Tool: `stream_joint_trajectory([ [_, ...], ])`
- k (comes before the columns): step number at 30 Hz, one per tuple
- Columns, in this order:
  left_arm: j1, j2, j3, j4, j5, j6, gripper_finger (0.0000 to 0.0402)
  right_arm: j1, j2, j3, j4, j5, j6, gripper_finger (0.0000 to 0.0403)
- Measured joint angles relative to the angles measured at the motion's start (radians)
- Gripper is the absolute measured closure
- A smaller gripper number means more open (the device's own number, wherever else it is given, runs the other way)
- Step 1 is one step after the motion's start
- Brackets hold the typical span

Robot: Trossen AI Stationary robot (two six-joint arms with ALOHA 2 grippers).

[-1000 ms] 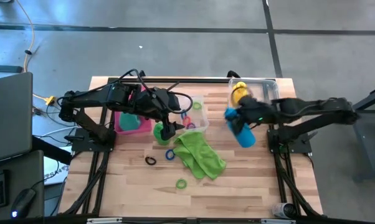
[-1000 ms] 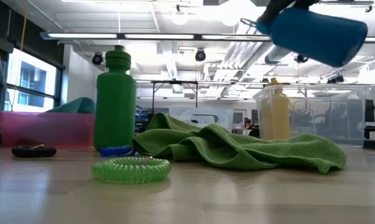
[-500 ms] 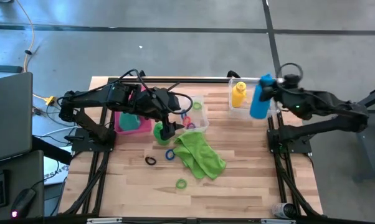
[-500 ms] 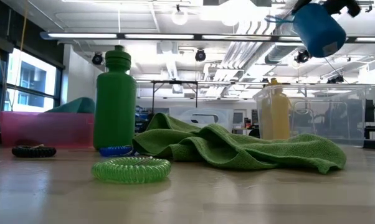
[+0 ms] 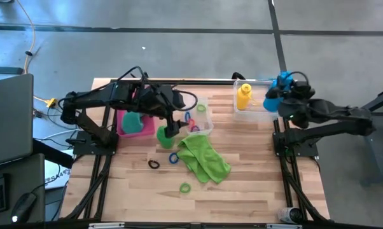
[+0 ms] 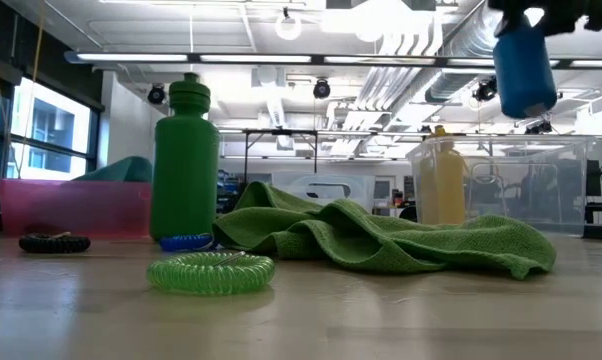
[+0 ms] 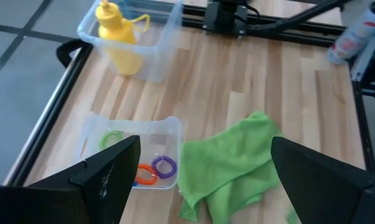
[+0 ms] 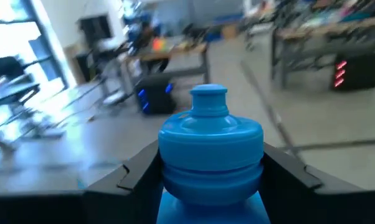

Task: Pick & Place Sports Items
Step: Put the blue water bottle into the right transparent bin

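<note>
My right gripper [image 5: 282, 95] is shut on the blue bottle [image 6: 524, 65], high above the clear box [image 5: 261, 108] at the far right. The yellow bottle [image 5: 243, 97] stands in that box. My left gripper [image 5: 170, 129] is open and empty, well above the top of the green bottle [image 6: 186, 160], which stands upright on the table. The lime green towel [image 5: 204, 158] lies crumpled on the wood. The teal towel [image 5: 134, 124] lies in the pink tray [image 5: 123, 117]. A green ring [image 5: 185, 187], a blue ring [image 5: 174, 158] and a black ring [image 5: 153, 164] lie loose. My right gripper pinches the blue bottle between its two fingers [image 8: 137, 177] at its shoulder, just below the cap [image 8: 210, 134]. The fingers come level from the table's right side. The bottle hangs upright, cap up, lifted clear above the clear box.
A small clear box [image 5: 201, 117] holding several rings stands beside the pink tray. Bare wood lies toward the near edge [image 5: 242, 197]. A laptop [image 5: 10, 121] stands off the table's left side.
My right gripper has carried the blue bottle up and toward the table's far right, from above the table's middle right to over the clear box. The bottle has turned from lying tilted to upright, cap up.
</note>
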Motion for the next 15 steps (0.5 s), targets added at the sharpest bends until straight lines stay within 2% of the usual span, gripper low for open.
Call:
stream_joint_trajectory([
  [4,0.038,0.000,0.000,0.007,-0.005,-0.016,0.0048,0.000,0.000,-0.113,0.000,0.128,0.136,0.0202],
  [7,0.055,0.000,0.000,0.016,-0.006,-0.011,0.0048,-0.026,-0.007,-0.194,0.001,0.131,0.225,0.0202],
  [15,0.089,0.000,0.000,0.045,-0.006,-0.008,0.0048,-0.112,0.019,-0.363,0.032,0.128,0.329,0.0201],
])
